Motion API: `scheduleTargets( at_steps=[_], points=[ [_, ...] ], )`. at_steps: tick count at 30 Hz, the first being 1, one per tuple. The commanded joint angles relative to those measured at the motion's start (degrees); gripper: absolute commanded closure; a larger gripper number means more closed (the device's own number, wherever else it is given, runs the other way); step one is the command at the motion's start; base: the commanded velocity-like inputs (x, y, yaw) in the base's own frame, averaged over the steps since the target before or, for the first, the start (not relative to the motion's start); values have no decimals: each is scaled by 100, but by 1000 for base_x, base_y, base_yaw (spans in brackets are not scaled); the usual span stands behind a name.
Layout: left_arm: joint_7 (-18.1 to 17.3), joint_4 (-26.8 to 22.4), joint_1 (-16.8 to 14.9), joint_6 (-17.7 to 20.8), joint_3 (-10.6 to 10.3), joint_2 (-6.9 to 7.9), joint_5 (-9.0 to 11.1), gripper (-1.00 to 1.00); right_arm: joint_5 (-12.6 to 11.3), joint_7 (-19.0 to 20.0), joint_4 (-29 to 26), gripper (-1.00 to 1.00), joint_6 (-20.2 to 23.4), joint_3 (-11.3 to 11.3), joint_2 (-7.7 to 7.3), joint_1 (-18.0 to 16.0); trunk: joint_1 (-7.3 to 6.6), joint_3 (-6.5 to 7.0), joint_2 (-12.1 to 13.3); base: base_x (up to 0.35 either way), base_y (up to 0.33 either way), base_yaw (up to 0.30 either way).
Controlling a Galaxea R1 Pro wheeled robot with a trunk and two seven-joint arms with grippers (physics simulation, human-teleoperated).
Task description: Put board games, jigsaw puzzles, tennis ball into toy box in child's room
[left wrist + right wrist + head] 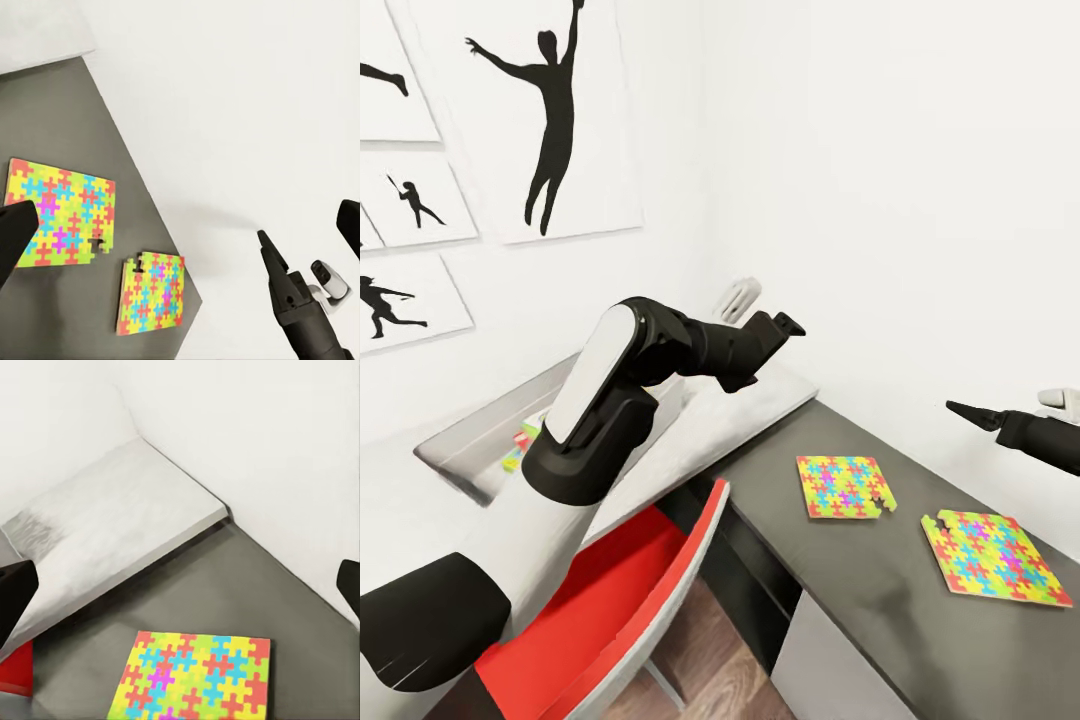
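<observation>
A red chair (pixel 610 610) with a pale grey edge stands on brown wood floor (pixel 705 655). White wall (pixel 920 180) rises behind. Pictures (pixel 530 110) of black dancing figures hang on the wall at the left.

Two thin multicoloured jigsaw puzzle sheets (pixel 845 486) (pixel 994 556) lie flat, apart, on the dark grey tabletop (pixel 880 590). The light grey shallow toy box (pixel 470 440) sits on the adjoining pale top.
</observation>
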Motion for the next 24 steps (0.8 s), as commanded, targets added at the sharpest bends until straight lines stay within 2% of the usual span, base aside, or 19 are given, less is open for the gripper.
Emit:
scheduleTargets(
  at_steps=[1,8,18,24],
  points=[
    [33,-11,11,70,-2,5,16,-100,-6,14,0,-100,34,-4,0,-7,0,-5,-3,0,0,-296],
    [-103,-39,220,109,-17,23,52,-100,-6,14,0,-100,44,-5,0,-10,0,-5,-3,-18,4,-296],
    [-119,57,285,112,-31,20,63,-100,-6,13,0,-100,52,-4,-1,-10,0,-5,-3,-117,66,-296],
    [-66,269,260,153,-187,27,27,-100,15,6,0,-100,53,0,-13,42,0,-5,-3,-11,7,-296]
  ],
)
